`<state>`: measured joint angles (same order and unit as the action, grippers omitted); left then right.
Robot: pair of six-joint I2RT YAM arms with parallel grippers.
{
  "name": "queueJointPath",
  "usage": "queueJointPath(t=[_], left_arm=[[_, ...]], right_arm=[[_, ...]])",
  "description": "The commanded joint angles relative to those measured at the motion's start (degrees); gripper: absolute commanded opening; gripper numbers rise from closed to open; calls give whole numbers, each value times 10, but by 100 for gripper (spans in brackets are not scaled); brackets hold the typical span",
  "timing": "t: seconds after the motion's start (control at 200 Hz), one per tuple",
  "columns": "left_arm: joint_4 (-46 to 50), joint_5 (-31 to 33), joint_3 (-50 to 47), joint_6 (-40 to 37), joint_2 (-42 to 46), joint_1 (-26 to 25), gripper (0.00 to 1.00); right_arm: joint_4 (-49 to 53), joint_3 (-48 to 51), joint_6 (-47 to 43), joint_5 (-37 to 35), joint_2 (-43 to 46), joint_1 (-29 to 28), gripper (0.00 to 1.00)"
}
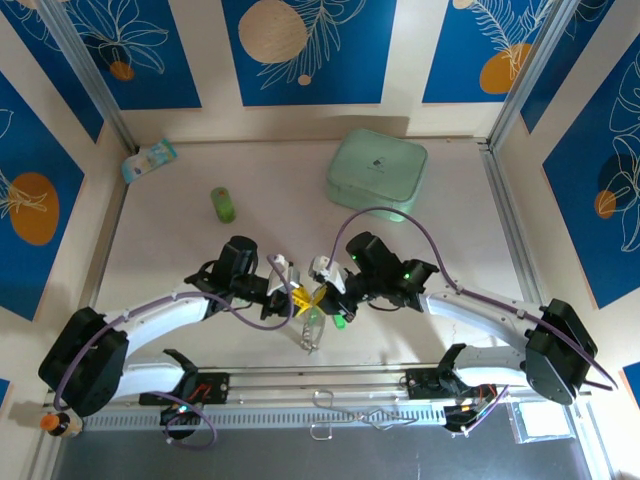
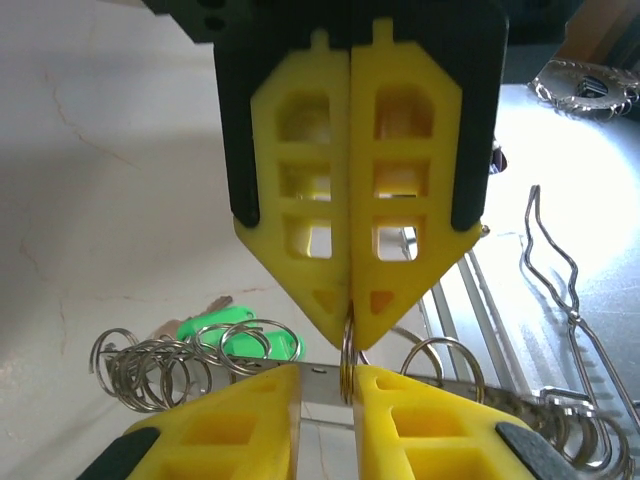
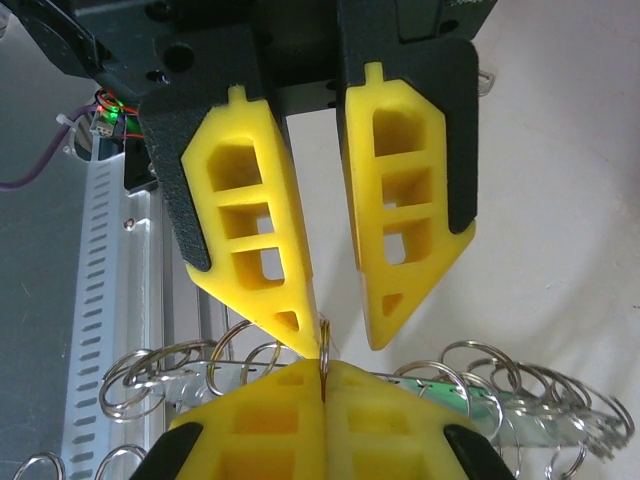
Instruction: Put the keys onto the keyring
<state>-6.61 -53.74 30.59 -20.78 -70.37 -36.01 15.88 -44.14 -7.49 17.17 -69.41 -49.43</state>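
Observation:
The keyring (image 1: 312,332) is a flat metal bar strung with several silver split rings (image 2: 150,365); it hangs between both grippers over the table's near half. My right gripper (image 2: 350,335) is shut on one upright split ring (image 2: 346,365) of it, and its closed yellow tips (image 3: 325,375) rise from below in the right wrist view. My left gripper (image 3: 348,345) is open, with that ring resting against the inside of one fingertip (image 3: 300,325). Keys with green plastic heads (image 2: 235,335) lie on the table behind the rings, one also green behind the bar (image 3: 485,405).
A mint-green rounded case (image 1: 377,170) sits at the back right and an upright green cylinder (image 1: 223,204) at the back left, with a small packet (image 1: 150,160) in the far left corner. Bent wire pieces (image 1: 350,410) lie on the metal rail near the arm bases.

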Motion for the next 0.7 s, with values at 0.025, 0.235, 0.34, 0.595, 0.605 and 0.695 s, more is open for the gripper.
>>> queueJointPath(t=[0.025,0.235,0.34,0.595,0.605,0.695], left_arm=[[-13,-32,3,4,8,-1,21],[11,-31,11,-11,6,-1,4],[12,-25,15,-3,16,-2,0],[29,187,61,172,56,-13,0],[33,199,65,182,57,-13,0],[88,298,110,267,54,-29,0]], right_arm=[[-10,-15,-14,-7,3,-10,0],[-22,-15,-13,1,7,-11,0],[-23,-10,2,-13,19,-2,13],[-22,29,45,-25,142,73,40],[-21,29,46,-26,146,74,39],[-16,27,52,-9,161,70,37]])
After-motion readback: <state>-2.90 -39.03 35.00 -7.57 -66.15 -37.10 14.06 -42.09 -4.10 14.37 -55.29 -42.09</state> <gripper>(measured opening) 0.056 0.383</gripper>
